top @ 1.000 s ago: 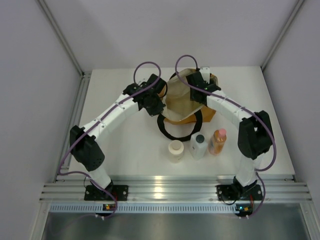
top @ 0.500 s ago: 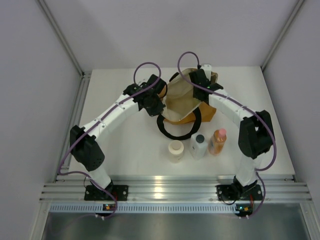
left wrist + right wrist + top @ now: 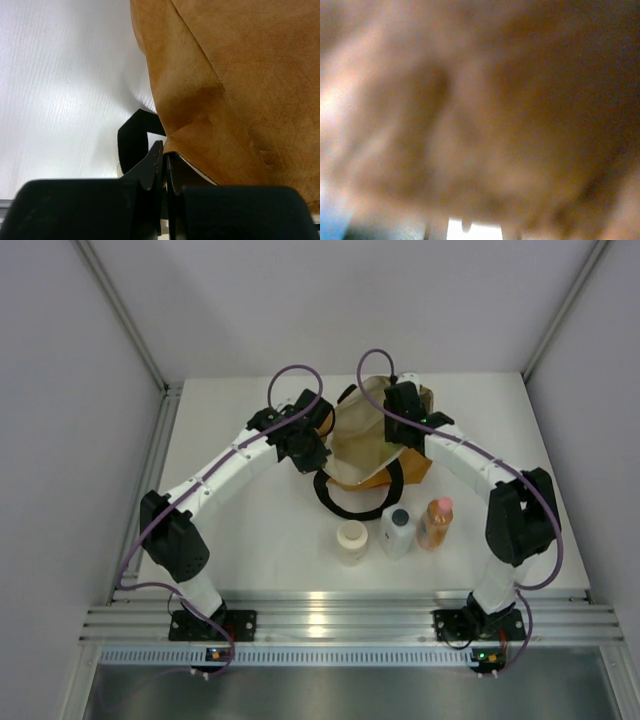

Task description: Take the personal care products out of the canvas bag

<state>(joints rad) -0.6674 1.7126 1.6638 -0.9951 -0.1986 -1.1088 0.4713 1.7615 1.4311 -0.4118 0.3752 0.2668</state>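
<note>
The canvas bag (image 3: 372, 440) lies at the table's back middle, mouth open, cream lining showing. My left gripper (image 3: 308, 448) is shut on the bag's left rim; in the left wrist view its fingers (image 3: 156, 165) pinch the tan edge (image 3: 235, 75). My right gripper (image 3: 398, 420) reaches into the bag's mouth, fingertips hidden; the right wrist view is only blurred tan fabric (image 3: 480, 110). In front of the bag stand the cream bottle (image 3: 352, 542), the white bottle with dark cap (image 3: 397, 531) and the orange bottle with pink cap (image 3: 435, 523). The yellow-green bottle is hidden.
A black loop handle (image 3: 350, 508) lies on the table between the bag and the bottles, and shows in the left wrist view (image 3: 131, 142). Grey walls close in the white table (image 3: 230, 530) on three sides. An aluminium rail (image 3: 340, 620) runs along the near edge.
My right wrist has turned a little in the bag's mouth. A white cap that showed at the bag's far rim half a second ago is still in sight. The left arm has not moved.
</note>
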